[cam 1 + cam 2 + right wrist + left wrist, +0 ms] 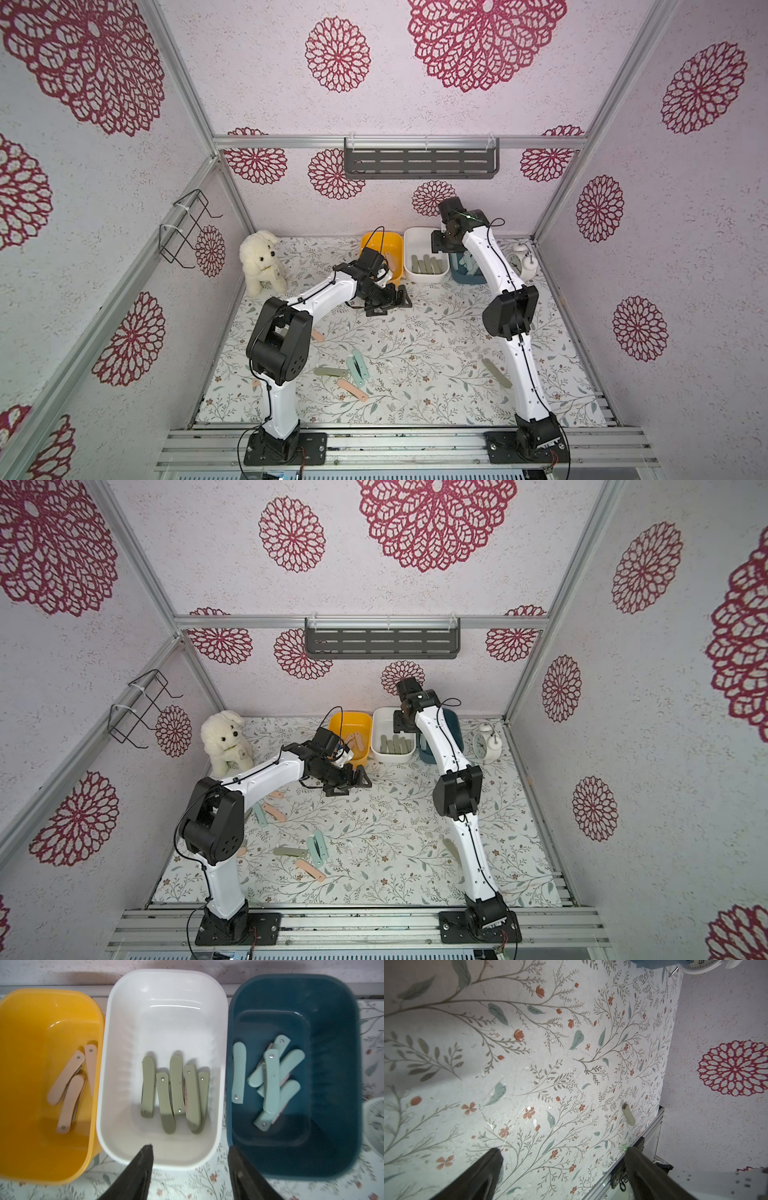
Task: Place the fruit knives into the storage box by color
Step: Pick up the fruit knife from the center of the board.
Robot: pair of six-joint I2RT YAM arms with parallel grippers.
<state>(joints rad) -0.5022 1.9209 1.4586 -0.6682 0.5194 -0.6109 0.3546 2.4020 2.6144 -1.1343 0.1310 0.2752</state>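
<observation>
Right jaws hang parted and empty at the rim of the white tub (170, 1028), at the counter's (415, 332) twelve o'clock; olive knives (176, 1084) gathered inside by colour; left jaws gape empty; loose knives (356, 368) lie toward six

Clearance about my two hands. My right gripper (190, 1147), jaws apart with nothing between them, hangs above the near wall of the white tub (166, 989). Ahead of it five olive knives (176, 1088) cover the middle of the tub floor, and the floor beyond them is bare. The yellow tub (18, 1064) and teal tub (336, 1064) flank it closely, leaving no passage between walls. An alarm clock (521, 259) stands just past the teal one. My left gripper (563, 1150), spread wide, faces bare mat (529, 1076). Only a lone olive knife (628, 1114) lies far ahead, near the frame rail (648, 1132).
</observation>
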